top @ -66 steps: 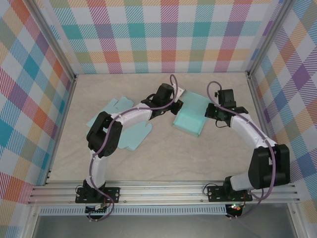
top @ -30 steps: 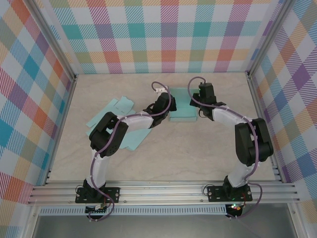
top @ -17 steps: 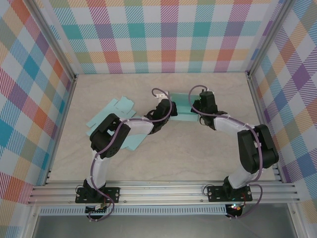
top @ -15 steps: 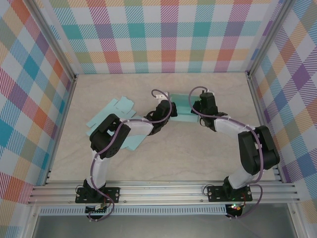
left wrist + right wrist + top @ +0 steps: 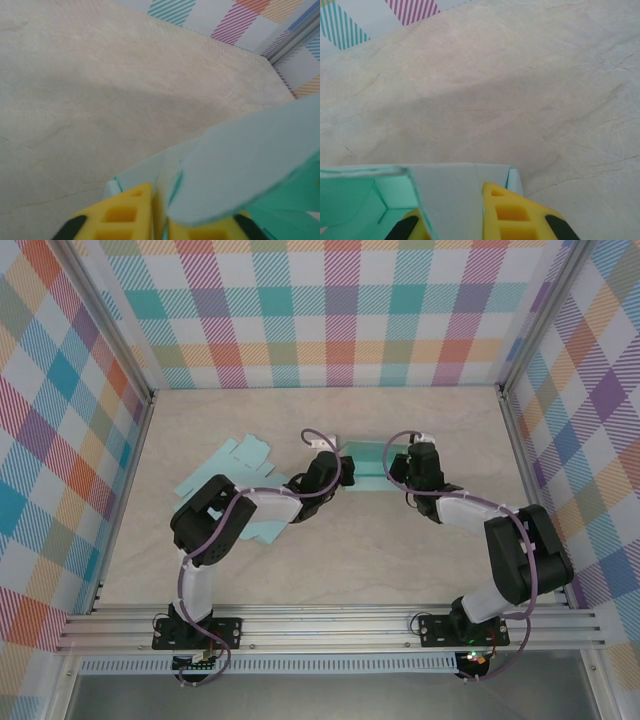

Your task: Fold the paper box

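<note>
Rail: at 6 o'clock in the top view we see an aluminium rail (image 5: pixel 330 625). It carries both arm bases, the left near 7 o'clock and the right near 5 o'clock.
Tabletop: a pale, marbled tabletop (image 5: pixel 350 560) runs from the rail to the far wall.
Arms: both arch inward from their bases and meet near the middle, one on each side of the paper box.
Paper blanks: flat teal paper blanks (image 5: pixel 235 455) lie on the tabletop toward 9 o'clock of the box, well apart from it and partly under the left arm.
Left tool: the left tool (image 5: pixel 337 470) (image 5: pixel 160 220) is at the box's 9 o'clock edge. In its wrist view we see the yellow fingers (image 5: pixel 120 215) nearly together, with a thin box wall in the slit between them. A curved flap hides part of the right-hand finger.
Right tool: the right tool (image 5: pixel 408 462) (image 5: pixel 452 225) is at the box's 3 o'clock edge, clamped on a pale wall panel between its yellow fingers (image 5: pixel 520 215).
Paper box: the paper box (image 5: pixel 368 465) (image 5: pixel 250 150) (image 5: pixel 450 195) is held between the two tools, just past the tabletop's middle toward 1 o'clock. It is teal and partly formed.
Walls: checked walls (image 5: pixel 330 310) close the scene from 9 through 12 to 3 o'clock.
</note>
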`<state>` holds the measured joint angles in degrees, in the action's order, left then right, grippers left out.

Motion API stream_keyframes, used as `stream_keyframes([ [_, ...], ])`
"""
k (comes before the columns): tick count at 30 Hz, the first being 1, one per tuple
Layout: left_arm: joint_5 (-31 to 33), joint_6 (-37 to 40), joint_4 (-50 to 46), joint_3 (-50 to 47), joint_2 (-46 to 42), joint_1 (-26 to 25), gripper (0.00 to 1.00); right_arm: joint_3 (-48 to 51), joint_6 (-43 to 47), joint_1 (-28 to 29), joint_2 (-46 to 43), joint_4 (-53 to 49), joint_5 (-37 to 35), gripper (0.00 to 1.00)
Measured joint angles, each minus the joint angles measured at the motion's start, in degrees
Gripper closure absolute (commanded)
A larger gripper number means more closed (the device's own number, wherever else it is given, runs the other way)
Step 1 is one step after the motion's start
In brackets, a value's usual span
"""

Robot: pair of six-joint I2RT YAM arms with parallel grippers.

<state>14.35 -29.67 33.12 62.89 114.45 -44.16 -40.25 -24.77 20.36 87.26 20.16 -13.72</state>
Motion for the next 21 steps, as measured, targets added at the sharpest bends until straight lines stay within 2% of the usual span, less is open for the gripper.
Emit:
stream_keyframes([
  [2, -1.3, -0.7, 0.1, -1.4, -0.5, 0.0, 0.72, 1.2, 0.4, 0.0, -0.7, 1.2, 0.1, 0.93],
  [8, -4.6, -0.2, 0.0, -5.2, -3.3, 0.0, 0.45, 3.5, 1.6, 0.0, -2.3, 2.8, 0.0, 0.93],
  [12, -7.0, 1.3, 0.2, -8.3, -5.7, 0.0, 0.32, 4.2, 1.8, 0.1, -2.5, 3.2, 0.1, 0.93],
  [15, -8.4, 2.5, 0.1, -10.8, -8.1, 0.0, 0.27, 4.7, 2.0, 0.4, -2.5, 3.7, 0.1, 0.93],
  [21, -10.9, 3.8, 0.0, -13.9, -12.5, 0.0, 0.25, 5.7, 2.6, 0.5, -2.5, 4.9, 0.0, 0.92],
])
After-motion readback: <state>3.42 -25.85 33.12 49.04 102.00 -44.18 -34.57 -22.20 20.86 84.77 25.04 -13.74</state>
